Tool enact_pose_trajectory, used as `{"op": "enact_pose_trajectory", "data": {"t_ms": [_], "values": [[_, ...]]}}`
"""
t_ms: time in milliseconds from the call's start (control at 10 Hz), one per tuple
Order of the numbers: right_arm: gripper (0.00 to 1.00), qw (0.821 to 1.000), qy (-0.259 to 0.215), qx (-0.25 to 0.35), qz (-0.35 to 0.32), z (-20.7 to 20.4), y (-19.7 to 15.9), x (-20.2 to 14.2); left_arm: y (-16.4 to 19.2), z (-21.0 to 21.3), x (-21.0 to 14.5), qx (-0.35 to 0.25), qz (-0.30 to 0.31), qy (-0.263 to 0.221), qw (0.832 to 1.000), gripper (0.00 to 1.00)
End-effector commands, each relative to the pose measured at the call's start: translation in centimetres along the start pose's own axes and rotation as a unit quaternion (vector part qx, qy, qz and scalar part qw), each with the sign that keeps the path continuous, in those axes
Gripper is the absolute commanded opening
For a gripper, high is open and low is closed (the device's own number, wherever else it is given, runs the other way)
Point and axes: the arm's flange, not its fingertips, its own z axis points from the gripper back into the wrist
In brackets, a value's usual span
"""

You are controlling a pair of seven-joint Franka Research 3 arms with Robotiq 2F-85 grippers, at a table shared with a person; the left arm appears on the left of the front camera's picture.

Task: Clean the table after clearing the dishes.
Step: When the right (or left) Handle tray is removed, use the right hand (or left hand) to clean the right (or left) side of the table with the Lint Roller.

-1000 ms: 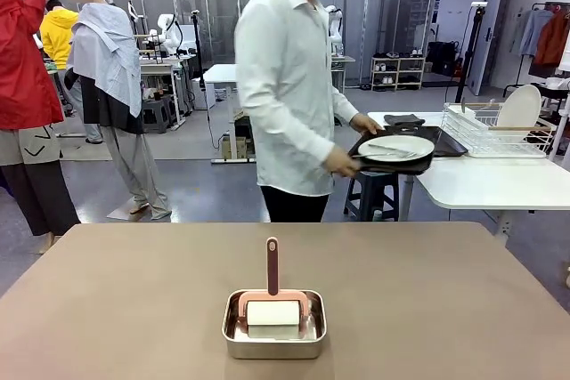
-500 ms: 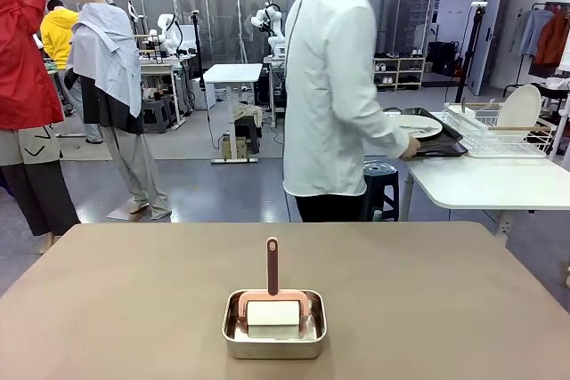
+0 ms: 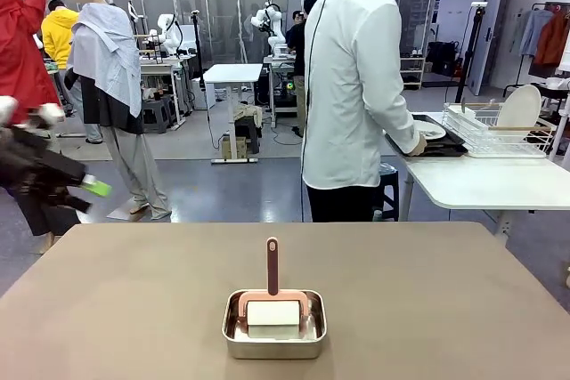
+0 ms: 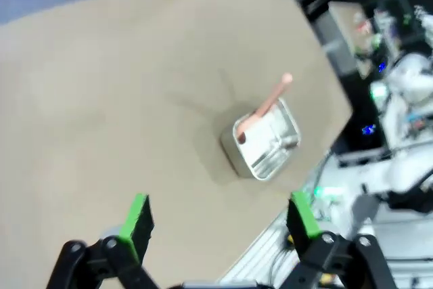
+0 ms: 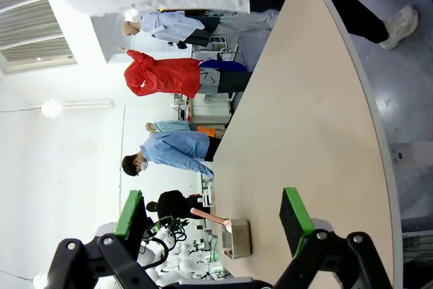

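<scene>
Main risk: the small rectangular steel pan (image 3: 273,327) sits loose on the taupe-brown matte bench (image 3: 427,291), near its near edge. If you catch the pan's rim or pull the handle at an angle, the pan will likely slide or tip. The roll may also stick in the pan and lift it, so watch for that.

The pan holds one pink-handled white roller (image 3: 272,309). Its roll lies inside and its handle (image 4: 270,99) sticks up and out over the far rim.

The left end effector (image 4: 220,223) is wide open and holds nothing. In the front view it is blurred at the far left, off the bench's left edge, and well apart from the pan.

The right end effector (image 5: 213,216) is also spread wide and empty, with the pan (image 5: 237,238) far ahead of it. If both arms go for the handle, they could clash.

The dishes are off the bench. The person (image 3: 356,86), turned away, has the dark brown rectangular tray (image 3: 445,145) with a round white plate (image 3: 431,130) on the white side table (image 3: 481,186) at far right, beside a white wire dish rack (image 3: 499,138). A wide sweep is risky if the person steps back to the far edge.
</scene>
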Motion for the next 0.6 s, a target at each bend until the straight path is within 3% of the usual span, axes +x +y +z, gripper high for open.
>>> {"op": "enact_pose_trajectory", "data": {"t_ms": [0,200,500], "values": [[1.0,1.0,-0.002,0.001,-0.001,0.1,0.3,-0.1,-3.7,-4.7,0.8,0.024,-0.079,0.063,0.995,1.0],[1.0,1.0,-0.002,0.001,-0.001,0.1,0.3,-0.1,-5.9,-7.8,0.5,0.012,-0.109,0.103,0.989,1.0],[1.0,1.0,-0.002,0.001,-0.001,0.1,0.3,-0.1,-7.2,-8.5,0.9,0.0,-0.106,0.102,0.989,1.0]]}}
